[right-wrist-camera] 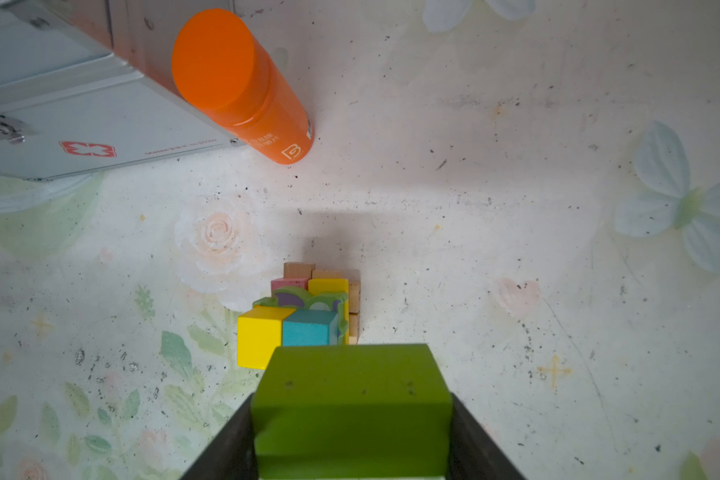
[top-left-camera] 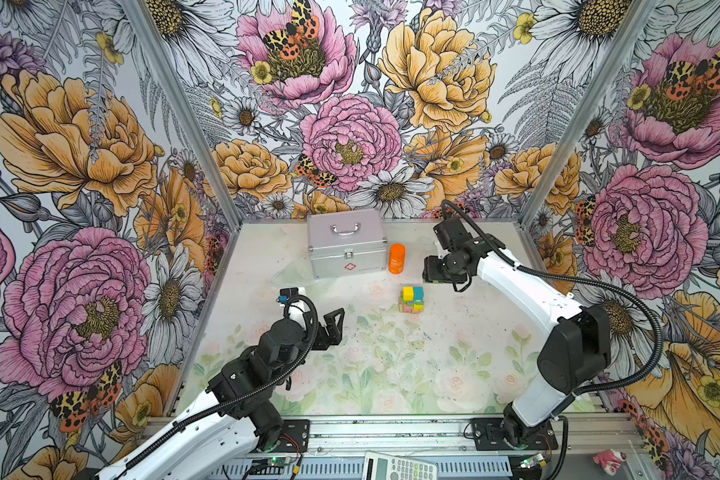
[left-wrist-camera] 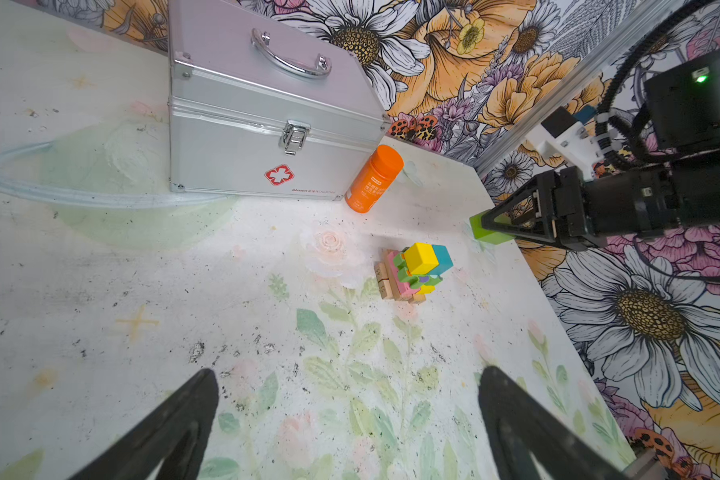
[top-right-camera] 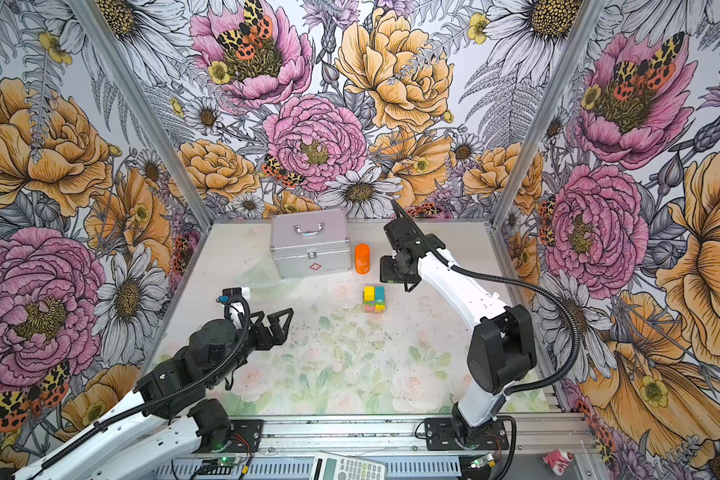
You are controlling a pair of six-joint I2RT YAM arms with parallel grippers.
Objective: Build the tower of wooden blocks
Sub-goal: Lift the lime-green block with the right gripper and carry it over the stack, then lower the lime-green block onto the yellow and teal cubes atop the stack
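Observation:
The tower (top-left-camera: 411, 299) (top-right-camera: 373, 298) stands mid-table: tan planks and a pink plank at the base, a green owl-faced piece above them, and a yellow cube (right-wrist-camera: 260, 334) and a teal cube (right-wrist-camera: 308, 328) side by side on top. My right gripper (right-wrist-camera: 352, 436) is shut on a lime-green bar (right-wrist-camera: 350, 399) (left-wrist-camera: 485, 232), held in the air just right of and behind the tower, apart from it. In both top views the right gripper (top-left-camera: 433, 272) points down and hides the bar. My left gripper (top-left-camera: 336, 328) (left-wrist-camera: 350, 382) hovers open and empty, well left of the tower.
A silver metal case (top-left-camera: 346, 243) sits at the back with an orange bottle (top-left-camera: 397, 258) upright beside it, just behind the tower. A pale green patch left of the case is part of the table top's print. A calculator (top-left-camera: 400, 467) rests on the front rail.

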